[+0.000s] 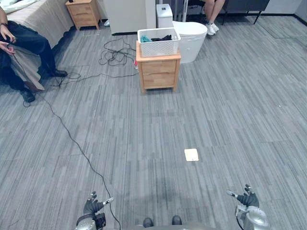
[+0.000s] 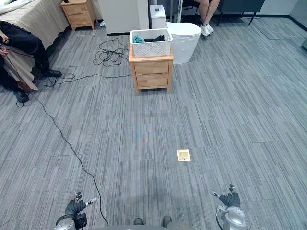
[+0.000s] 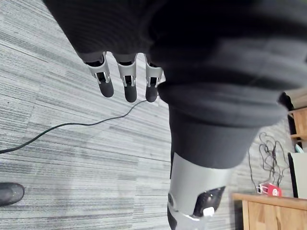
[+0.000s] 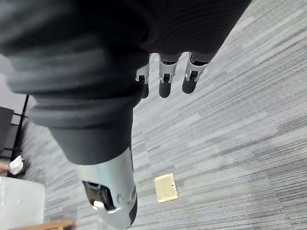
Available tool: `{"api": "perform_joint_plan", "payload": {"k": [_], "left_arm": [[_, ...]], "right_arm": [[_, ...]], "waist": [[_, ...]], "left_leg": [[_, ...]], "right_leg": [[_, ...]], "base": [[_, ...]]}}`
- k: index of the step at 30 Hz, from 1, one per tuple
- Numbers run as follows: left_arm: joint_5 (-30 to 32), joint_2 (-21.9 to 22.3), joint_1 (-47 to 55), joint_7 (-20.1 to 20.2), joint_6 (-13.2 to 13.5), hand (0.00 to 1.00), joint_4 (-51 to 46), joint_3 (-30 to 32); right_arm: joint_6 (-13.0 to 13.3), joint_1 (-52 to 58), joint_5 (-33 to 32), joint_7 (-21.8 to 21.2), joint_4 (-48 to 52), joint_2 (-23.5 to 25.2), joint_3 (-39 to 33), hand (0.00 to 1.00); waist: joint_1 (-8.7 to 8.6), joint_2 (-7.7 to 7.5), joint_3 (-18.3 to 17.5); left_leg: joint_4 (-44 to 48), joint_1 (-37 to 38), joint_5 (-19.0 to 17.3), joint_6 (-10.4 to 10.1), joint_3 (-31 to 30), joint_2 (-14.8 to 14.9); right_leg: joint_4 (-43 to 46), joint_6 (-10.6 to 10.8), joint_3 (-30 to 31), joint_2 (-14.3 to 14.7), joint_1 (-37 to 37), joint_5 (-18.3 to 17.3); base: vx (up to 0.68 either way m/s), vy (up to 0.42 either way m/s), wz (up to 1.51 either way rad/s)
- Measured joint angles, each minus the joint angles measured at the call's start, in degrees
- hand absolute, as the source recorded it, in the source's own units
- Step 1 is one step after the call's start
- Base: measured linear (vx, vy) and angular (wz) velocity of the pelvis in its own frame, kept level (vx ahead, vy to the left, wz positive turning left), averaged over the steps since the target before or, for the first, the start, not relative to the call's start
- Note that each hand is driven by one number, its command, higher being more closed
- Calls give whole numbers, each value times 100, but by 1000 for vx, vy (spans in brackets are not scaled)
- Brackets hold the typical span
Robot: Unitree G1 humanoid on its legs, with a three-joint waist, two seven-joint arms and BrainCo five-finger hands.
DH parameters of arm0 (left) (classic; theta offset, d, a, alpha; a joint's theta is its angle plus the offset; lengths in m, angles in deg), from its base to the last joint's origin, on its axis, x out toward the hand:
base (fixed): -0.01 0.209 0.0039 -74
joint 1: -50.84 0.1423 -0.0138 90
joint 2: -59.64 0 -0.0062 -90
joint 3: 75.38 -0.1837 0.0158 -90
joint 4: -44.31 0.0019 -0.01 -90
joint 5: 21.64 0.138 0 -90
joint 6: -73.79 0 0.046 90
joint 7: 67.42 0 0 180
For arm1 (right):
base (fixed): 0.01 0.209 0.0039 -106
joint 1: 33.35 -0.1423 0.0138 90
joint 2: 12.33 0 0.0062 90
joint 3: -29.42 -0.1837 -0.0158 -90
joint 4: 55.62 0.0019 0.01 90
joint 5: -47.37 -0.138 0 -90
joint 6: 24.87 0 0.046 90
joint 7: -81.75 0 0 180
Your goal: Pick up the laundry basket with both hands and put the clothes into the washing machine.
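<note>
White lattice laundry basket (image 1: 158, 46) atop a wooden bedside cabinet (image 1: 158, 73), well apart from the left hand (image 1: 93, 205) and right hand (image 1: 248, 198), both loosely spread.

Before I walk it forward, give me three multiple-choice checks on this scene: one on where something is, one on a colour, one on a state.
1. Where does the laundry basket stand?
A. on the floor
B. on the wooden nightstand
C. on a person's lap

2. What colour is the laundry basket?
A. white
B. blue
C. black

3. What state are the left hand and the right hand in?
A. both shut on the basket
B. one shut on cloth, one open
C. both open, holding nothing

Answers:
1. B: the basket rests on the nightstand's top, well ahead of the robot.
2. A: its lattice walls are white.
3. C: each wrist view shows straight fingers over bare floor.
</note>
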Motion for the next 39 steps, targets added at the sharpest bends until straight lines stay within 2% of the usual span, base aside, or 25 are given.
{"api": "perform_joint_plan", "payload": {"k": [11, 21, 24, 25, 26, 28, 29, 30, 31, 32, 33, 36, 37, 38, 39], "left_arm": [[116, 18, -10, -72, -11, 0, 1, -364], [104, 46, -13, -182, -13, 0, 1, -374], [94, 45, -46, -263, -13, 0, -56, -363], [65, 51, -21, -265, -14, 0, -181, -364], [29, 64, -7, -268, -14, 0, -237, -363], [-19, 90, 27, -268, -12, 0, -469, -366], [-77, 85, 16, -279, -7, 0, -508, -367], [-132, 87, 1, -287, -8, 0, -511, -374], [-150, 76, -27, -339, -5, 0, -559, -429], [-184, 24, -59, -399, -2, 0, -598, -549], [-199, 8, -81, -399, -3, 0, -599, -589], [-225, 11, -195, -404, -3, 0, -605, -623], [-227, 25, -347, -405, 0, 0, -611, -627], [-227, 24, -408, -404, 5, 0, -615, -628], [-225, 14, -494, -408, 17, 0, -621, -629]], "right_arm": [[-2, 48, -150, 46, -10, 31, -79, 0], [-4, -81, -349, 173, -94, 249, -116, 0], [-4, -141, -443, 252, -94, 288, -118, 0], [-4, -179, -458, 280, -93, 324, -184, 0], [-4, -193, -461, 283, -93, 336, -226, 0], [-4, -242, -486, 291, -86, 338, -237, 0], [-9, -234, -495, 289, -83, 350, -216, 0], [-12, -226, -496, 289, -73, 363, -211, 0], [-16, -198, -497, 296, -4, 418, -170, 0], [-20, -109, -500, 289, -3, 457, -57, 0], [-27, -71, -500, 287, -5, 457, -22, 0], [-29, -79, -502, 293, -5, 442, 62, 0], [-26, -94, -504, 293, -4, 419, 62, 0], [-27, -102, -505, 294, -3, 414, 62, 0], [-26, -103, -505, 300, 3, 408, 61, 0]], "waist": [[-1, -10, -8], [15, -38, 7], [27, -96, 52], [40, -117, 105], [52, -108, 114], [85, -69, 193], [70, -72, 284], [77, -47, 327], [32, -23, 392], [23, -35, 476], [32, -35, 515], [-32, 34, 579], [-134, -2, 654], [-148, -3, 703], [-197, -20, 765]], "left_leg": [[-18, 4, 27, 35, -136, -20], [-100, -141, 115, 67, -181, -42], [300, -514, -78, 168, -165, -44], [621, -678, -285, 234, -98, -32], [794, -763, -394, 257, -68, -16], [1407, -995, -876, 309, -8, -3], [1606, -1023, -1113, 401, 4, -39], [1692, -992, -1199, 423, -18, -48], [1759, -850, -1307, 536, -63, -72], [1762, -663, -1382, 614, -69, -82], [1753, -562, -1401, 582, -74, -81], [1404, -104, -1436, 556, -226, -40], [1166, 135, -1417, 522, -364, 14], [1047, 257, -1392, 475, -426, 29], [868, 453, -1395, 345, -540, 30]], "right_leg": [[-82, 1, -174, -11, 87, 7], [-74, 4, -182, -27, -76, 10], [-21, 22, -169, -52, -296, 23], [77, 88, -147, -68, -362, -31], [229, 170, -132, -73, -446, -124], [1248, 525, -68, -165, -879, -681], [2007, 583, -114, -242, -1157, -878], [2461, 574, -187, -292, -1317, -912], [3544, 531, -342, -404, -1833, -949], [4065, 476, -462, -468, -2096, -1134], [4127, 486, -576, -513, -2180, -1202], [3238, 436, -1095, -465, -2594, -1177], [2518, 378, -1231, -383, -2682, -873], [2135, 370, -1276, -354, -2724, -638], [1375, 334, -1268, -302, -2819, -156]], "base": [[16, -5, 6], [1, -6, 3], [10, 9, -2], [30, 25, -10], [35, 57, -19], [22, 80, -21], [5, 90, -15], [47, 124, -3], [210, 139, 8], [273, 137, 8], [355, 119, 2], [353, 53, 24], [384, -1, 52], [597, -19, 69], [549, -66, 71]]}}
